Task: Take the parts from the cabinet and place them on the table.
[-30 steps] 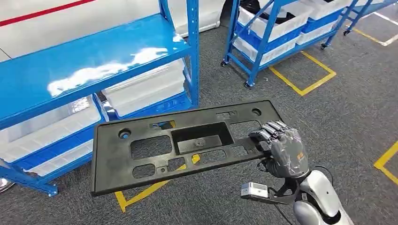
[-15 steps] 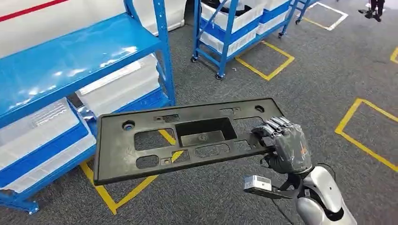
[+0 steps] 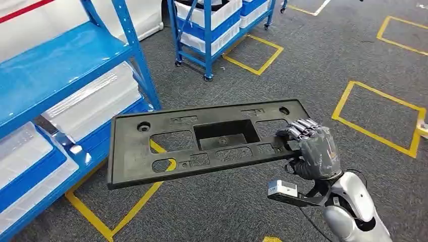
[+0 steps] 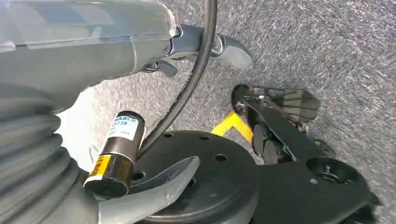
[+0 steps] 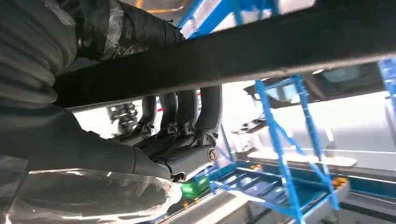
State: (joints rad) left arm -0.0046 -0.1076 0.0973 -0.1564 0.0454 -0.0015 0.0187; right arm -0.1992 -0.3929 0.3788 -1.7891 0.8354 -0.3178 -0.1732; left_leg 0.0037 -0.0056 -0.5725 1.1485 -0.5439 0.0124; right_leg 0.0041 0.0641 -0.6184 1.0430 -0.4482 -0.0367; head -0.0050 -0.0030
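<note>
Your right hand (image 3: 314,153) grips the black part (image 3: 202,141) by one end, carried level over the floor beside the blue cabinet (image 3: 60,70). Part's out; table delivery remains. Your left hand is open and empty.

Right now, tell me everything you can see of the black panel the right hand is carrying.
The black panel is a long, flat rectangular plate, apparently matte moulded plastic. It has a deep rectangular recess at its middle, several rectangular and oval cut-outs around that, and round holes near two upper corners. It is held roughly level above the grey carpet, tilted slightly, its long side running across the head view. The right hand grips its right end, fingers curled over the top face. Nothing else touches it. In the right wrist view it shows edge-on as a dark bar.
</note>
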